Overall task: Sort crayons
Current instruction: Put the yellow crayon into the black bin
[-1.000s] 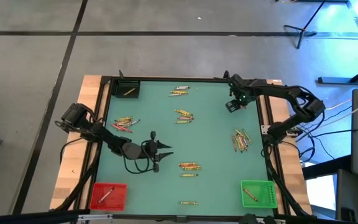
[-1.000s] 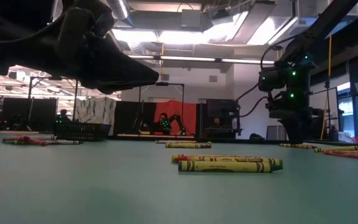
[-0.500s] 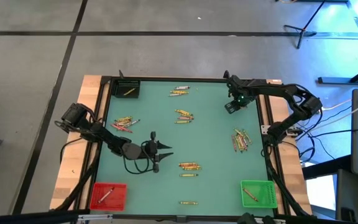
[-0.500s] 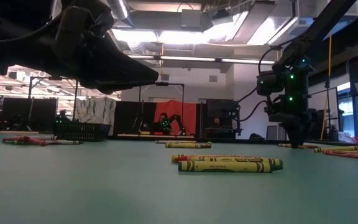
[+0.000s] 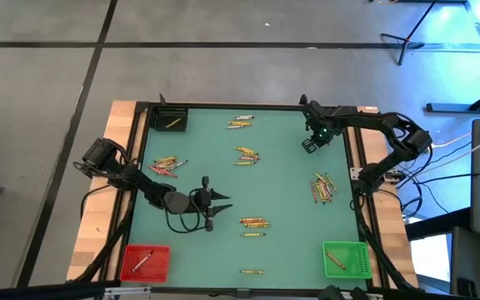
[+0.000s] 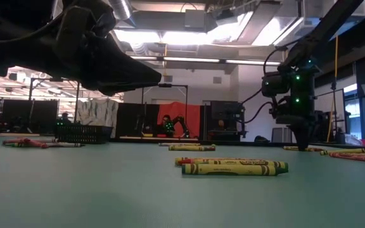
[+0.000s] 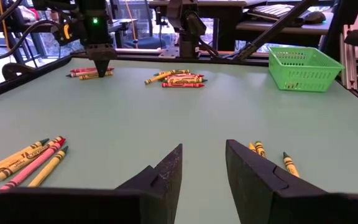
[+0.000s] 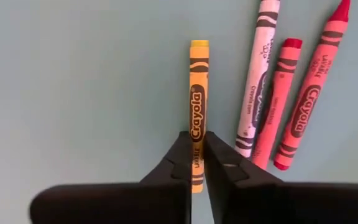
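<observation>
Left pincer (image 5: 215,202): hovers mid-surface, fingers apart, empty; waits.
Crayons (image 5: 252,222): scattered in clusters over the green surface (image 5: 282,167).
Right pincer (image 8: 196,163): fingers closed on a yellow crayon (image 8: 197,118) at the far right edge; lift straight up, clear of the neighbouring red ones.

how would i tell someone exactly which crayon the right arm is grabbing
Find the right tool at the green table's far right side. Its fingers are pinched around a yellow-orange crayon lying flat. Three crayons lie beside it, one white and two red; it is the only yellow-orange one.
</observation>
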{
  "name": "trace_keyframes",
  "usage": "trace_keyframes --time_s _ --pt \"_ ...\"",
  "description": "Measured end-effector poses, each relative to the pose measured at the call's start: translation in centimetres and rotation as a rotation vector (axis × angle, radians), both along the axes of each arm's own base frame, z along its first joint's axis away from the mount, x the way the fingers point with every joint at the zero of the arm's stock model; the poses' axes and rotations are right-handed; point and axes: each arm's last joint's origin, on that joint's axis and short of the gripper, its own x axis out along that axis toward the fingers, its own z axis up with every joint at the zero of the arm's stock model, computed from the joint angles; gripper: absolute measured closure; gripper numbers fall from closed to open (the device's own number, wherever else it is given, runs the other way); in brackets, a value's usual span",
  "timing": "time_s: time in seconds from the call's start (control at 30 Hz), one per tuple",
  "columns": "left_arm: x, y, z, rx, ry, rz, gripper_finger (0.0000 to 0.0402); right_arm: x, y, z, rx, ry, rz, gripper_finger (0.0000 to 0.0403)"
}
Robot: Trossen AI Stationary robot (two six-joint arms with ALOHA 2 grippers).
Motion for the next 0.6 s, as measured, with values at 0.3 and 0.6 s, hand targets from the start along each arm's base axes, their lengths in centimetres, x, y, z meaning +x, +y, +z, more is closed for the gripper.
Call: trace_keyframes --time_s 0.3,0.6 --pt "0.0 0.0 0.0 -0.003 0.000 0.000 0.0294 1.2 3.2 3.8 -0.106 -0.098 0.115 0.0389" --pt "0.2 0.4 0.1 -0.021 -0.006 0.020 0.0294 4.7 9.3 7.0 -0.217 -0.331 0.373 0.0394"
